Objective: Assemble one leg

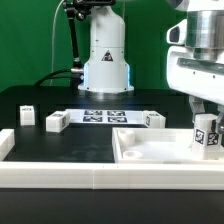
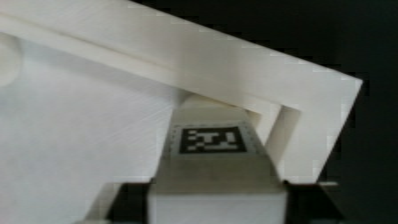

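My gripper (image 1: 204, 118) is at the exterior view's right, shut on a white leg (image 1: 206, 136) with marker tags. The leg stands upright at the near right corner of the large white panel (image 1: 150, 148). In the wrist view the leg (image 2: 217, 150) shows a tag on its face and sits between my dark fingers (image 2: 128, 200), its end close against the panel's raised rim (image 2: 294, 100). Three more legs lie on the black table: two at the left (image 1: 27, 117), (image 1: 56, 122) and one behind the panel (image 1: 153, 120).
The marker board (image 1: 100, 116) lies flat on the table in front of the robot's base. A white frame wall (image 1: 60, 170) runs along the front edge and up the left side (image 1: 5, 143).
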`<state>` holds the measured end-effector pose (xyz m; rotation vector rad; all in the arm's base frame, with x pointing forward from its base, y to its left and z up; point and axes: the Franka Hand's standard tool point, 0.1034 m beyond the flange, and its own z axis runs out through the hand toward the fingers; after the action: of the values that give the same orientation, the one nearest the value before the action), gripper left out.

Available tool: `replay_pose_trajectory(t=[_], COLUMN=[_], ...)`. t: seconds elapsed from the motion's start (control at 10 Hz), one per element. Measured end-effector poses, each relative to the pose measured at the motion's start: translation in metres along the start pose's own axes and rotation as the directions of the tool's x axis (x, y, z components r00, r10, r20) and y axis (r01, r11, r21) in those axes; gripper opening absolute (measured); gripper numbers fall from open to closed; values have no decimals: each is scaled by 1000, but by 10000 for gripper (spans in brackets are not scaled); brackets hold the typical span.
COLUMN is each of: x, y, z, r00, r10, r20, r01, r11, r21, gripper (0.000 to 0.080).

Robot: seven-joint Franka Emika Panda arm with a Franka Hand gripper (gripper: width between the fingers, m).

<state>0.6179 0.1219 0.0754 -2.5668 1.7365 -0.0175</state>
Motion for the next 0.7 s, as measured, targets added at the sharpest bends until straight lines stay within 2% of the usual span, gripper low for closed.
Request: replay_pose_trajectory(t=[0.1,0.2,0.3,0.5,0.7], x=[0,-1,-1,-5,-8], y=[0,-1,-1,-2,-2], z=[0,0,0,1,1], r00=[998,997,985,913,787], r10=[-57,-83,-170,-409,-617], r20=[-2,-1,-4,-6,-6], r01=[57,83,170,409,617], r11=[998,997,985,912,787], r21=[4,4,8,10,11], gripper=[470,586,635,647,649])
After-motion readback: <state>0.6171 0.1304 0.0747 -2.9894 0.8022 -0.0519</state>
